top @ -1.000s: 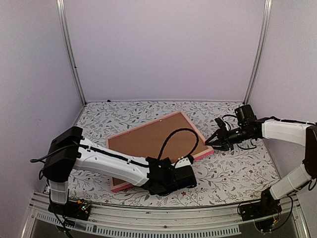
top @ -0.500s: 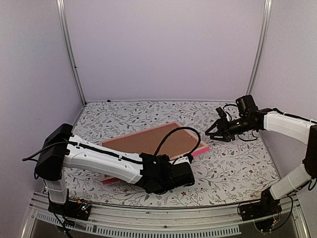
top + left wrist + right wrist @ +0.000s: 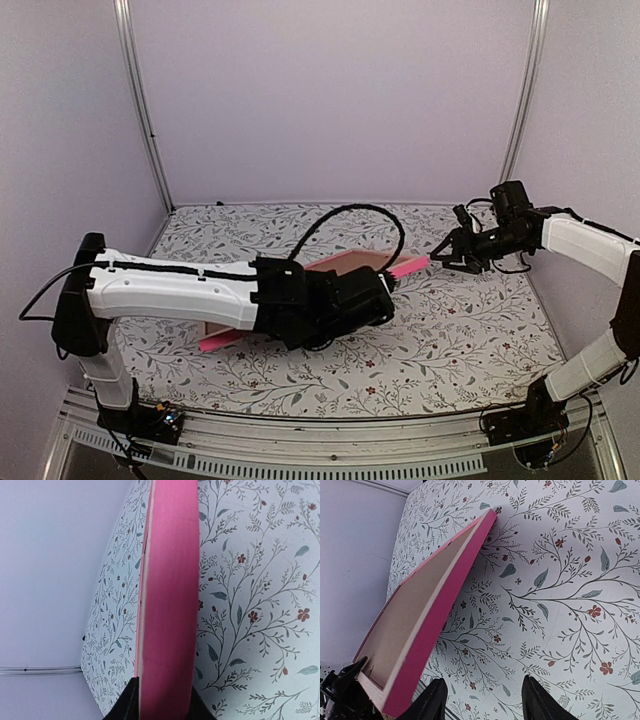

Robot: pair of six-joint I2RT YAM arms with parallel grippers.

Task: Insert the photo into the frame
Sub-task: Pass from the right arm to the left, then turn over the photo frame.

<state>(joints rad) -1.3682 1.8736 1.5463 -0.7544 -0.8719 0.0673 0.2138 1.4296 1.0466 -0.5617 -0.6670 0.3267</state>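
Note:
The frame point(image 3: 408, 268) has a pink border and a brown back point(image 3: 345, 262). It is tilted up almost on edge above the floral table. My left gripper point(image 3: 383, 292) is shut on its near edge, and in the left wrist view the pink edge point(image 3: 167, 605) runs away from between the black fingers point(image 3: 126, 706). My right gripper point(image 3: 441, 258) is open just beyond the frame's raised right corner and does not touch it. The right wrist view shows the frame point(image 3: 445, 605) to the left of the spread fingers point(image 3: 434, 702). The photo is out of view.
The floral tablecloth point(image 3: 470, 340) covers the table. Purple walls close it in at the back and sides, with metal posts point(image 3: 140, 100) in the back corners. A black cable point(image 3: 355, 212) loops above the left wrist.
My left arm has lifted the frame off the table and tipped it from flat to nearly on edge. My right gripper has opened wider and drawn back up and to the right.

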